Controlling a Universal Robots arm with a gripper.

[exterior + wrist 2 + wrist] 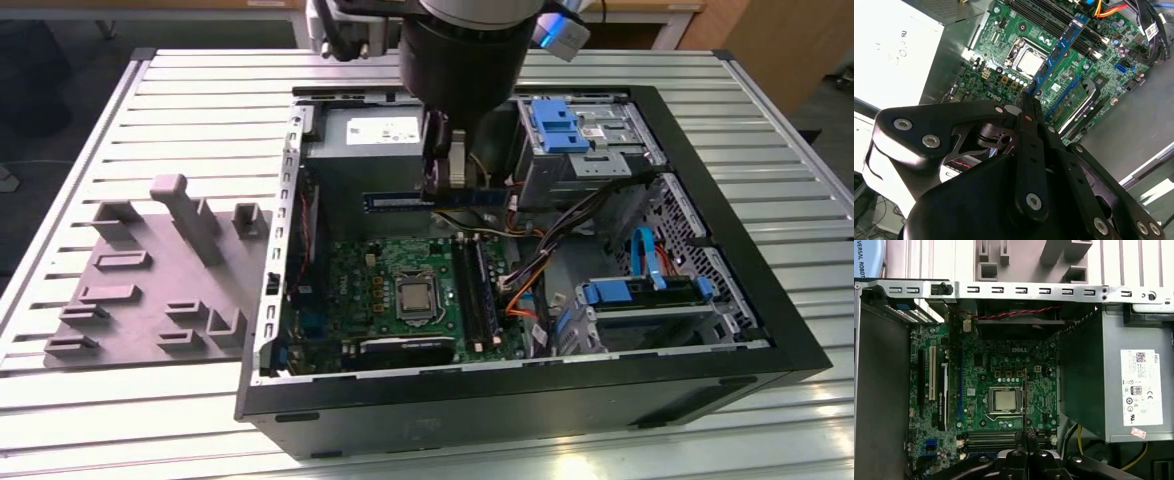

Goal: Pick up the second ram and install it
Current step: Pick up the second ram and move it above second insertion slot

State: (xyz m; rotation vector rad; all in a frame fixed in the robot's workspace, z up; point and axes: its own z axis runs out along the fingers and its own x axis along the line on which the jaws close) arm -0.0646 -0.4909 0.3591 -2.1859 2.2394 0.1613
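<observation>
The black two-finger gripper (1025, 103) is closed on the middle of the second ram (1056, 52), a thin long dark stick. Under it is the green motherboard (979, 370) of an open black computer case (534, 400), standing on a ribbed silver metal table (200, 80).

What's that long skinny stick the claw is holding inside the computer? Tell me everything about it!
The second ram is a long, thin, flat stick, blue-green, with a row of black chips along its side. It looks like stiff circuit board. The claw is shut on it, holding it on edge and level, above the green motherboard inside the open computer case. It is not in a slot yet and seems to touch only the claw.
</observation>
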